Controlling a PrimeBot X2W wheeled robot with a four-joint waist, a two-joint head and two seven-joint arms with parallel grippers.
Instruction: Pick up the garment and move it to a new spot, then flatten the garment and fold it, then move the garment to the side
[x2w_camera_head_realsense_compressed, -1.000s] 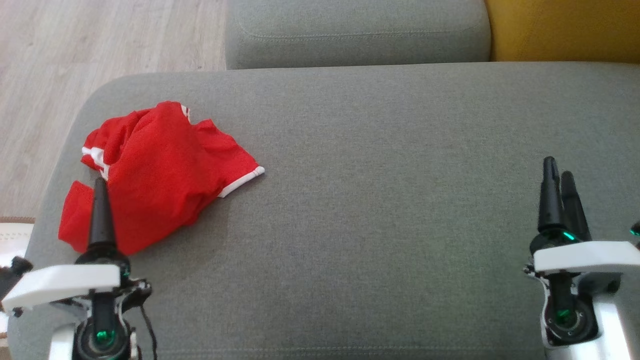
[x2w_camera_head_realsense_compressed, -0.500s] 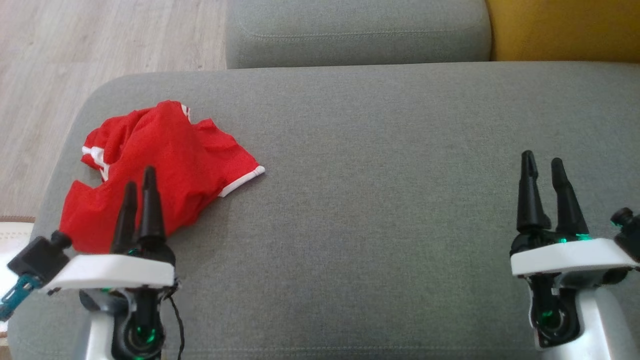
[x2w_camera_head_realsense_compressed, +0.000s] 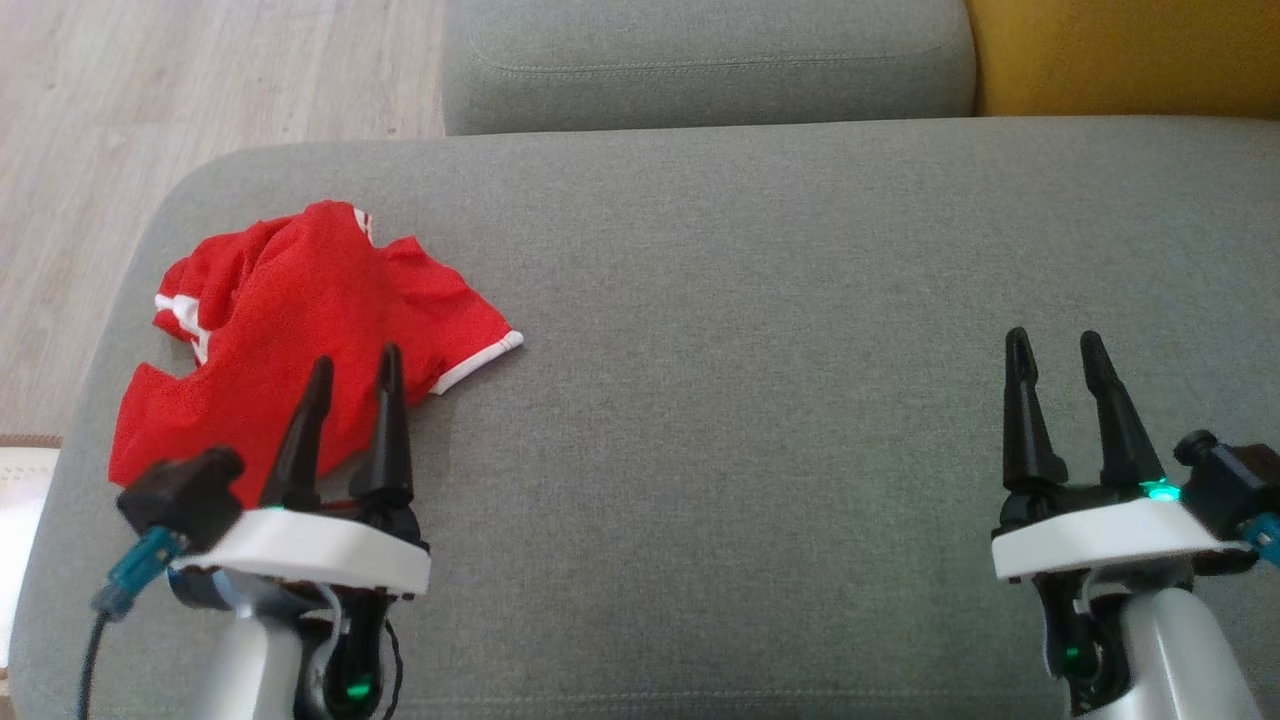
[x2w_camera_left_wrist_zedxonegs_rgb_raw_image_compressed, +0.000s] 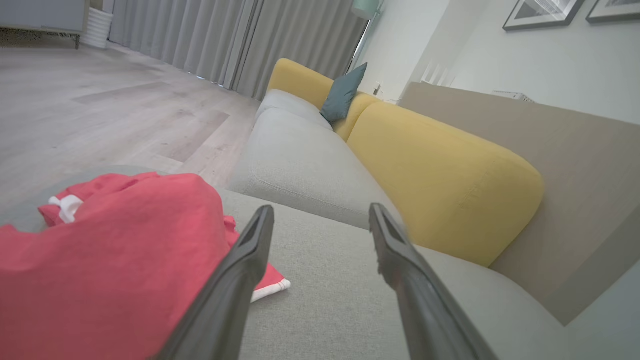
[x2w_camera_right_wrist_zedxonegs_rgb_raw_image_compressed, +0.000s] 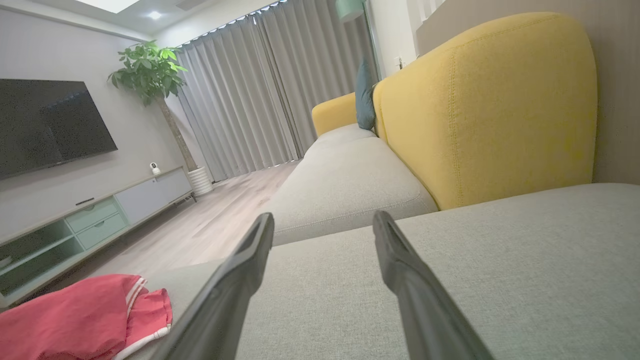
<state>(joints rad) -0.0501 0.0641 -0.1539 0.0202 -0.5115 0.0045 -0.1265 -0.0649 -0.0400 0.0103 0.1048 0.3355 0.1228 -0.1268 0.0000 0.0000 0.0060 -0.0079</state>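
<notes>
**Red against grey and yellow**

The garment (x2w_camera_head_realsense_compressed: 300, 320) is bright red with white trim, white stripes at its 9 o'clock edge. The sofa seat (x2w_camera_head_realsense_compressed: 750, 300) is plain heathered grey; the backrest (x2w_camera_head_realsense_compressed: 1120, 55) at 1 o'clock is mustard yellow. The floor (x2w_camera_head_realsense_compressed: 200, 80) at 11 o'clock is pale wood-grain.

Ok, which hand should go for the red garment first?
Left. The left hand is open, and in the head view its fingertips overlap the near edge of the crumpled red garment. The right hand, also open, sits far across the grey cushion.
</notes>
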